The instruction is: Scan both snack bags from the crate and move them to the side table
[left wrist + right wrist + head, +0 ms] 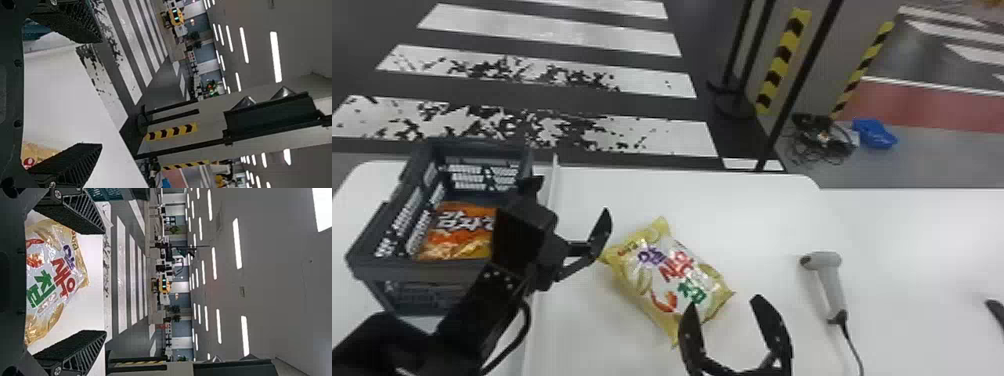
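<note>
Snack bags, two, neither handled to completion. Item one: yellow-and-white snack bag (668,276), lying face up on the white table (732,210), out of the crate (424,295) and just beside the left gripper (567,206); clasped by nothing. Its removal counts as done; whether it has been scanned cannot be told. Item two: orange snack bag (454,237), inside the crate; lifting out, scan and transfer all presumably outstanding. Scanner (827,280), one, grey, corded, lying on the table well to the right of item one, in no gripper. Grippers, a pair: left, fingers spread, empty; right (724,301), fingers spread, empty, near the yellow bag's lower end. Delivery to the side table: apparently owing for both bags. Overall: early stage, the first bag likely next for grasp and scan.
</note>
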Controlling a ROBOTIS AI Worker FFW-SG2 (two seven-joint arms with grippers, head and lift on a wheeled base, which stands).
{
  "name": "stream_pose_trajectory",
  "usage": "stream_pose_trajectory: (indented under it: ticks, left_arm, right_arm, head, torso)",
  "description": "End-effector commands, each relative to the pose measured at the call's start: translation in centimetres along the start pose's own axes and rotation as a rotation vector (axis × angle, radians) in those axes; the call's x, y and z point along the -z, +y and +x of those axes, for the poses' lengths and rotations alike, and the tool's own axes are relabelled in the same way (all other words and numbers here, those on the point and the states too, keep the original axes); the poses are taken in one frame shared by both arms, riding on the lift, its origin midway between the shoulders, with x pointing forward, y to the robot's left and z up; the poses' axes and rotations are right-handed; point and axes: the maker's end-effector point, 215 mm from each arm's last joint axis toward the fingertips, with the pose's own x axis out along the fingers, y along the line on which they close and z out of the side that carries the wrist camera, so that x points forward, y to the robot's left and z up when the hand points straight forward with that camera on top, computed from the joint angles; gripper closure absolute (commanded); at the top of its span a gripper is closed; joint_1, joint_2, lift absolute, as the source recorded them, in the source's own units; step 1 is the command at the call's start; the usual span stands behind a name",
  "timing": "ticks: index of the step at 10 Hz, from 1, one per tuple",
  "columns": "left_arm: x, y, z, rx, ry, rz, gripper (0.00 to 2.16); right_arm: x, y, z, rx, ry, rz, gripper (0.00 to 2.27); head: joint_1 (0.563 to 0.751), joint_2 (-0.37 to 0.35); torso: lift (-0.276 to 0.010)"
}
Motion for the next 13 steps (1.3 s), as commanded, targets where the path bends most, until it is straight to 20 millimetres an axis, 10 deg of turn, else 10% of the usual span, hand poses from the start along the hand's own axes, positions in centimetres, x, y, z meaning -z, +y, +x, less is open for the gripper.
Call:
stream_pose_trajectory:
  ticks: [1, 7, 10, 13]
  left_arm:
    - [-1.2, 4.2, -3.0, -0.053, -0.057, -0.050, 0.05]
    - [0.0, 8.1, -12.1, -0.092, -0.133, -0.130, 0.06]
    - [2.0, 9.2, -14.5, -0.108, -0.115, -0.158, 0.07]
    - [3.2, 10.8, -16.8, -0.142, -0.116, -0.202, 0.07]
  right_arm:
    - [0.9, 0.1, 1.0, -0.003, 0.051, 0.015, 0.08]
    - [2.8, -1.8, 6.5, -0.043, 0.279, 0.094, 0.06]
    - [6.7, -6.5, 7.2, -0.022, 0.494, 0.235, 0.06]
    - [8.9, -6.9, 6.4, -0.080, 0.712, 0.423, 0.08]
  head:
    - [0.695, -0.197]
    - [0.695, -0.041]
    - [0.695, -0.046]
    - [0.695, -0.049]
  torso:
    - [-0.099]
    - [-0.099]
    - [-0.099]
    - [-0.099]
